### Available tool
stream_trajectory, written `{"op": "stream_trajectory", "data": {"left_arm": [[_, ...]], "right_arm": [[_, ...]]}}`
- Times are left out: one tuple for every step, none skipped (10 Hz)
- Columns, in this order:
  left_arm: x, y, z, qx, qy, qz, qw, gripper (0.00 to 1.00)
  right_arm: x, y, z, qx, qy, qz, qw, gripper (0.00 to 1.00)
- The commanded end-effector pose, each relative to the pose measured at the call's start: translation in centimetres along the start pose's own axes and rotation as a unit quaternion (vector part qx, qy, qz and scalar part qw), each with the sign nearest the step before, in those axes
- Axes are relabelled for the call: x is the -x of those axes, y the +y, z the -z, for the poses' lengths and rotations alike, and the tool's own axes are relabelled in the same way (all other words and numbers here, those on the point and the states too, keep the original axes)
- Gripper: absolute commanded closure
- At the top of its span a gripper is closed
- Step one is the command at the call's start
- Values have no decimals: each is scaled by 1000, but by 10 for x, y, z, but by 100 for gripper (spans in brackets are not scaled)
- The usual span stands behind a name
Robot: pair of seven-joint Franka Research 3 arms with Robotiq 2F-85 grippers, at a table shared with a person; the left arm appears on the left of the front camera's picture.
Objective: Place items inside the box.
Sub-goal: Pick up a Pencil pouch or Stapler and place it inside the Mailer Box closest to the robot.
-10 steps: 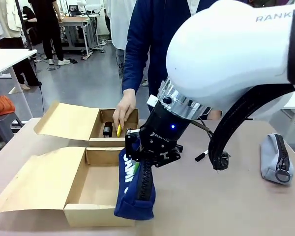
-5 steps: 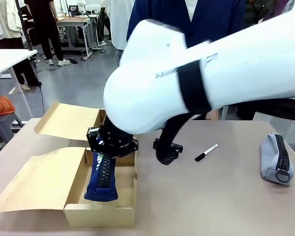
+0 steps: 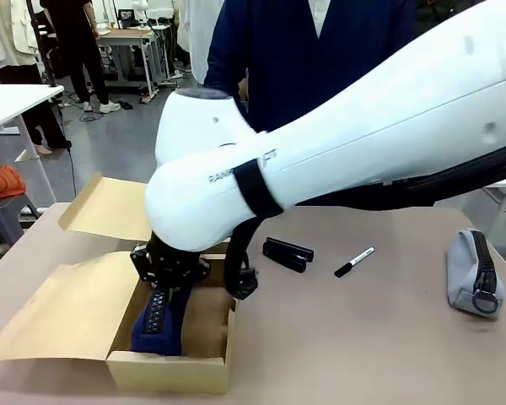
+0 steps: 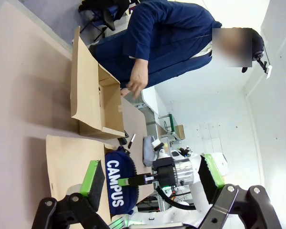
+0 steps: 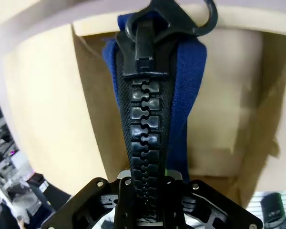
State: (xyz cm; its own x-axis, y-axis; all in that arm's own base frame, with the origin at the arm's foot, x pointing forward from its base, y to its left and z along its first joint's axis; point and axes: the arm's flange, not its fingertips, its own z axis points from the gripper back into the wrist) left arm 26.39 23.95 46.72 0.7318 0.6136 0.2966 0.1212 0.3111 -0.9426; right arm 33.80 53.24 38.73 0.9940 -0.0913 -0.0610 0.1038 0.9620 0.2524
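- Front view: the right gripper is clamped on the top of the pouch. The pouch hangs straight below it, with its lower end down between the walls of the box.
- Right wrist view: the fingers are closed either side of the zip, and cardboard walls surround the pouch beyond them. Whether the pouch touches the floor cannot be told.
- Left wrist view: the left gripper stands clear of the box, pads spread wide, nothing between them.
- Progress, as judged: the pouch is inside the box but not released, so this placement is nearly complete.
- Outstanding: a stapler and a marker lie on the table, to the right of the right gripper and outside the box.
- A grey case lies farther right; whether it belongs in the box cannot be told.
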Motion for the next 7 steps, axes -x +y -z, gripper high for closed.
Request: {"op": "stream_trajectory", "data": {"left_arm": [[0, -1, 1, 11, -6, 10, 1000, 0], [0, -1, 1, 11, -6, 10, 1000, 0], [0, -1, 1, 11, -6, 10, 1000, 0], [0, -1, 1, 11, -6, 10, 1000, 0], [0, -1, 1, 11, -6, 10, 1000, 0], [0, -1, 1, 11, -6, 10, 1000, 0], [0, -1, 1, 11, -6, 10, 1000, 0]], "right_arm": [[-9, 19, 15, 25, 5, 16, 1000, 93], [-12, 16, 22, 36, 9, 22, 999, 93], [-13, 11, 28, 40, 11, 24, 999, 93], [-16, 9, 31, 39, 15, 26, 999, 93], [-16, 7, 32, 37, 17, 24, 999, 93], [-17, 6, 34, 37, 19, 21, 999, 93], [-16, 4, 34, 40, 21, 18, 999, 93]]}}
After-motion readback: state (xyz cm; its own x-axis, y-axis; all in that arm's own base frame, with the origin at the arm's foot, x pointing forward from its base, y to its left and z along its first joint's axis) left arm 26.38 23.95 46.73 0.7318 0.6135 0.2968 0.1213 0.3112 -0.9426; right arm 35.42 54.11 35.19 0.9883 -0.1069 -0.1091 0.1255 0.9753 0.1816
